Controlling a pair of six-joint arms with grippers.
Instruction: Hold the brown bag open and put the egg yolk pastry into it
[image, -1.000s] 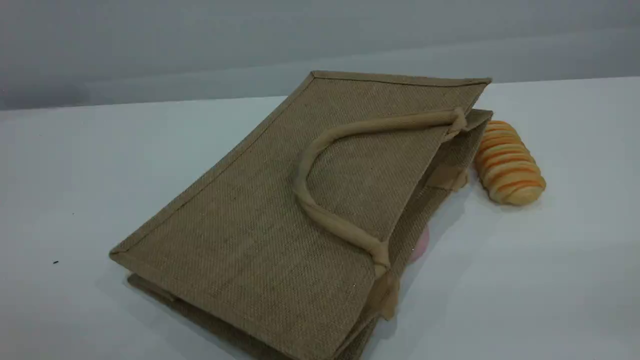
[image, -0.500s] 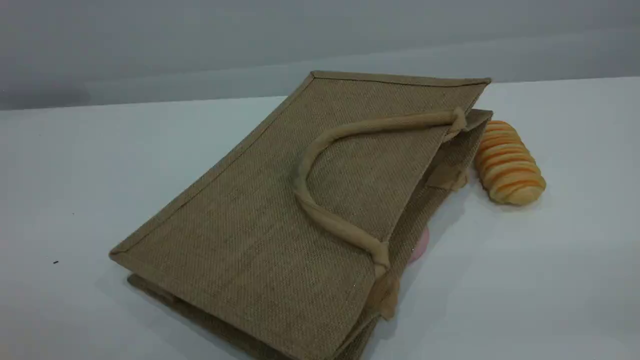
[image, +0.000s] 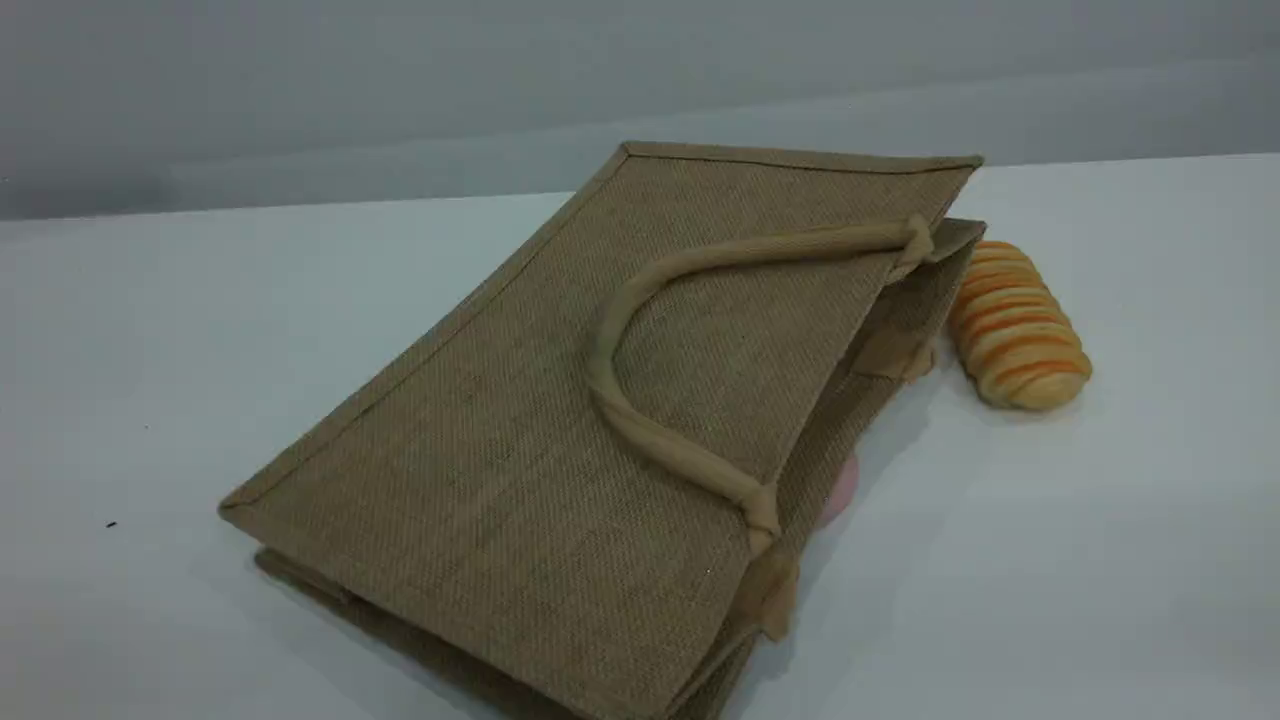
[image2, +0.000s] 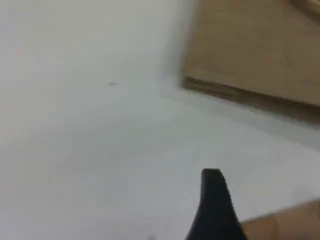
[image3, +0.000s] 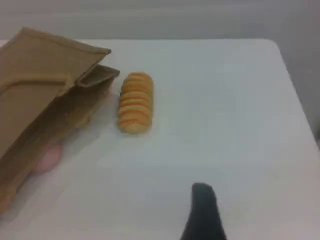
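1. From where I stand, nothing has changed over the last second: the brown bag (image: 600, 420) shows no shift on the surface (image: 1050, 560).
2. The striped bread (image: 1015, 325) and the pink thing (image: 843, 487) peeking from under the bag's edge show no shift either.

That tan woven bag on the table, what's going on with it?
Nothing is handling it yet. The tan woven jute bag lies flat on the white table, an orange-striped ridged bread beside its mouth. Something pink peeks from under its edge. Both claws, left and right, hover empty.
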